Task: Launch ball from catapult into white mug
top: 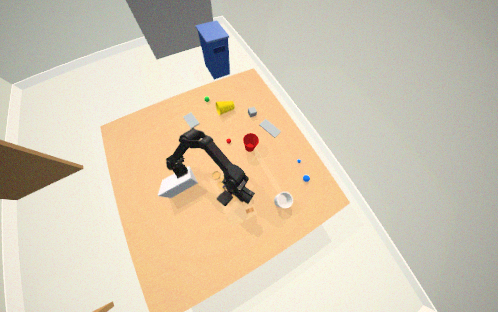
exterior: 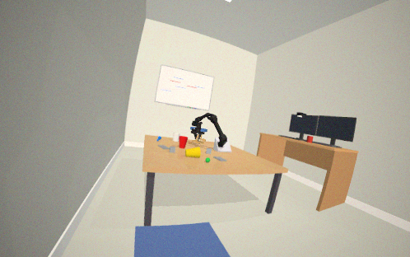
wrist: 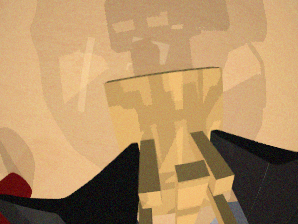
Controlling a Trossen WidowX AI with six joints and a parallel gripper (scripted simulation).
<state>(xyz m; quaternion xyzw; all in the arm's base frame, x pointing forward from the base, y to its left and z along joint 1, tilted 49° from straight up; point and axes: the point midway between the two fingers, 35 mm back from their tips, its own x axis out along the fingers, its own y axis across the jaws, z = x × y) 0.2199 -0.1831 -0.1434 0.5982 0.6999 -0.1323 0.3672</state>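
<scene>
The wooden catapult is under the arm; in the wrist view its flat base (wrist: pixel 167 107) and narrow uprights show. In the top view its ring-shaped cup (top: pixel 216 175) shows beside the arm, with no ball visible in it. My gripper (wrist: pixel 175 143) (top: pixel 235 197) points down and is shut on the catapult's uprights, one black finger on each side; the contact itself is partly hidden. The white mug (top: pixel 283 200) (exterior: pixel 176 137) stands to the right of the catapult in the top view. Small balls lie on the table: red (top: pixel 228 140), green (top: pixel 207 99) (exterior: pixel 207 160) and blue (top: pixel 306 178).
A red cup (top: pixel 250 142) (exterior: pixel 183 142) stands beyond the catapult. A yellow cup (top: pixel 225 107) (exterior: pixel 193 152) lies on its side. A grey cube (top: pixel 252 111), grey flat plates (top: pixel 270 128) (top: pixel 191 120) and a smaller blue ball (top: pixel 299 161) are on the wooden table (top: pixel 170 255).
</scene>
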